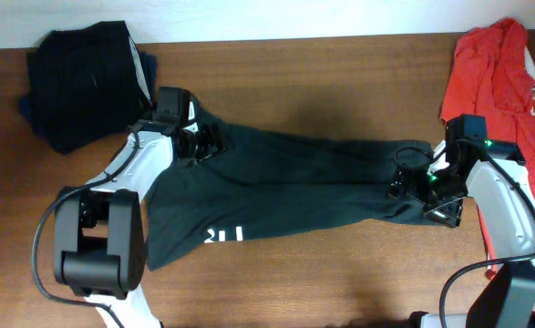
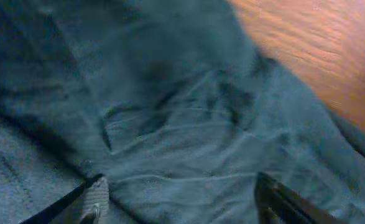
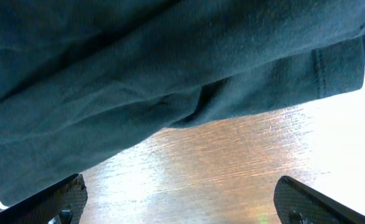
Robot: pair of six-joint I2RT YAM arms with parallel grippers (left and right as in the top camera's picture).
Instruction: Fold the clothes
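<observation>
Overhead, we see the dark charcoal cloth T-shirt spread across the brown wooden counter — left end effector and right end effector both apart, at opposite ends.

Overhead straight down, both wrist views close, sharing T-shirt

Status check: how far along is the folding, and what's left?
Done: a stack of folded dark garments sits near the left arm. In hand: the charcoal T-shirt with white lettering lies stretched across the wooden table, wrinkled, not yet a compact fold; the left gripper and right gripper are open at its ends, holding nothing. Left: the crumpled red shirt near the right arm.
</observation>
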